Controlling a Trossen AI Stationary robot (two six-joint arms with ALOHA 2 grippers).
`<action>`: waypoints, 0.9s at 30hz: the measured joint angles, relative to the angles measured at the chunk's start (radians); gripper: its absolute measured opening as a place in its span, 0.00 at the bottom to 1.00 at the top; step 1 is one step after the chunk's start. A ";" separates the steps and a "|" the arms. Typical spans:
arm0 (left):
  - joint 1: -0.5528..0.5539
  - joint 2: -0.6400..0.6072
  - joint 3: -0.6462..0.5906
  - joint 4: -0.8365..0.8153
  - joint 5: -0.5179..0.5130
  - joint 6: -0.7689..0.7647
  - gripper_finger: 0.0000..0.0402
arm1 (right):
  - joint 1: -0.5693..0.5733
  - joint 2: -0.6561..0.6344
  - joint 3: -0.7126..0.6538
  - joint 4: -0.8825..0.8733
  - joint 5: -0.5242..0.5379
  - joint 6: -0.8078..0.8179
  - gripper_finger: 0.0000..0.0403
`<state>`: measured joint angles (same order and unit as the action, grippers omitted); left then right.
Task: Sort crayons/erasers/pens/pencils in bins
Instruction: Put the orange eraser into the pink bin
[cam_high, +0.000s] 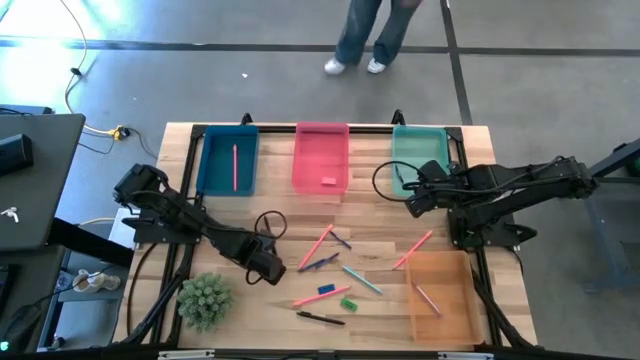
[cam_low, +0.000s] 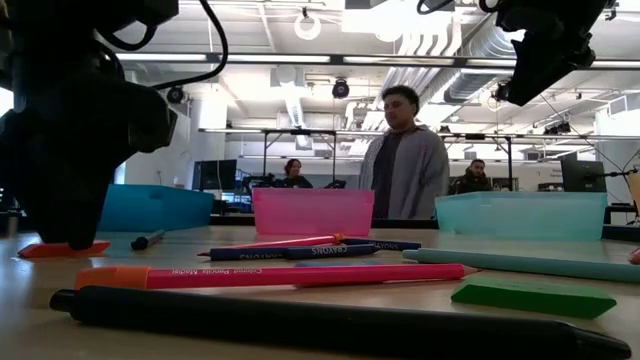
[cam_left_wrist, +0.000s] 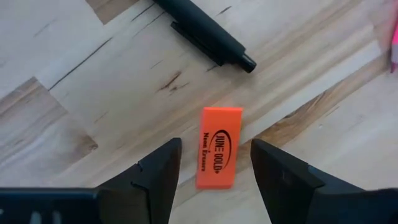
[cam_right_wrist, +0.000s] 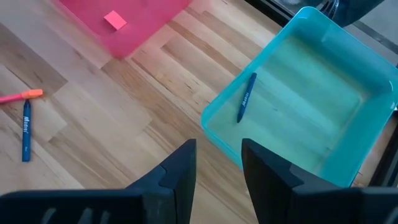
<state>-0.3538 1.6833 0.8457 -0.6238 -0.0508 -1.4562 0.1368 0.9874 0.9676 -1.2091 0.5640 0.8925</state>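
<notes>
Orange eraser (cam_left_wrist: 219, 147) lies flat on the table (cam_left_wrist: 74, 81), hidden in high view under the left pincer (cam_high: 266, 266); in low view only its edge (cam_low: 62, 249) shows beside the dark pincer body. Left wrist view: left pincer (cam_left_wrist: 214, 163) fingers apart, one each side of the orange eraser, not touching it as far as can be seen. Black pen (cam_left_wrist: 205, 32) near it, cut off at the frame edge.

Right pincer (cam_high: 413, 200) hangs over the table just at the near edge of the teal bin (cam_high: 418, 155); fingers apart with a narrow gap, holding nothing in right wrist view (cam_right_wrist: 217, 171). In low view it is mostly cut off at the top.

Bins: blue bin (cam_high: 228, 160) holds one pink stick. Pink bin (cam_high: 321, 158) holds one small pink eraser (cam_high: 329, 181), also seen in right wrist view (cam_right_wrist: 114, 20). Teal bin holds one blue crayon (cam_right_wrist: 246, 98), hard to make out from above behind the right arm. Orange bin (cam_high: 440, 296) sits at the front right, one pink stick inside.

Loose on table centre: green eraser (cam_high: 348, 303), blue eraser (cam_high: 326, 290), several pink, blue and teal sticks, a black pen (cam_high: 320, 318). Small green plant (cam_high: 205, 299) front left. A person's legs (cam_high: 368, 35) stand beyond the table; people in the room in low view.
</notes>
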 joint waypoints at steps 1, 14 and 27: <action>-0.002 0.002 0.000 -0.008 -0.004 0.002 0.45 | 0.000 0.000 0.000 0.002 0.000 0.000 0.29; -0.005 0.008 0.001 -0.044 -0.069 0.129 0.17 | 0.000 0.000 0.000 0.011 0.000 0.008 0.29; 0.001 -0.037 -0.013 0.003 -0.089 0.149 0.15 | 0.000 0.000 0.000 0.033 0.000 0.008 0.29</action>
<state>-0.3532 1.6467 0.8322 -0.6203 -0.1394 -1.3071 0.1368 0.9877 0.9676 -1.1765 0.5640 0.9001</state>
